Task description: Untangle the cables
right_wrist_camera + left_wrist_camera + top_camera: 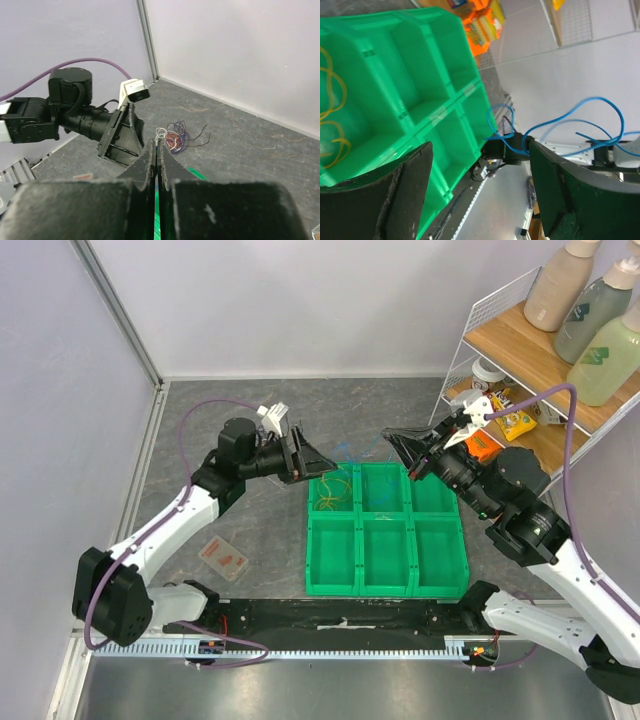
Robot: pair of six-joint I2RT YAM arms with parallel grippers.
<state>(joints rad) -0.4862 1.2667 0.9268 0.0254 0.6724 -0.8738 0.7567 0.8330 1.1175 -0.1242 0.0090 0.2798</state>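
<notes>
- Green tray [387, 592] sits on the counter [240, 420] in front of the arm bases: six compartments, two rows of three.
- Far-left compartment holds a loose yellow wire [328, 498], coiled on its floor.
- Rest of the cables [173, 138] are a small tangle of purple, white and orange, with a dark strand trailing out. They lie on the counter just past the tray's far edge, near the left tool, outside any compartment.
- Blue wire [600, 102] hangs in the air in big loops that converge at the right tool's tip.
- Left tool [480, 150]: fingers wide apart, nothing between them. It lies about level above the tray's far-left corner, pointing right, with the forearm angled up from the left base.
- Right tool [156, 150]: fingers pressed together, and the blue wire looks pinched at the tip. It points left over the tray's far edge, with the elbow out to the right.
- The two tools face each other, apart.
- Off to the side: a small packet [223, 557] lies flat on the counter left of the tray. A wire shelf [530, 340] at far right carries bottles [600, 330].
- Hard to see: the tangle barely reads in the top view. The blue wire runs off the right edge of the left wrist view. Can't tell whether the yellow is one wire or several.
</notes>
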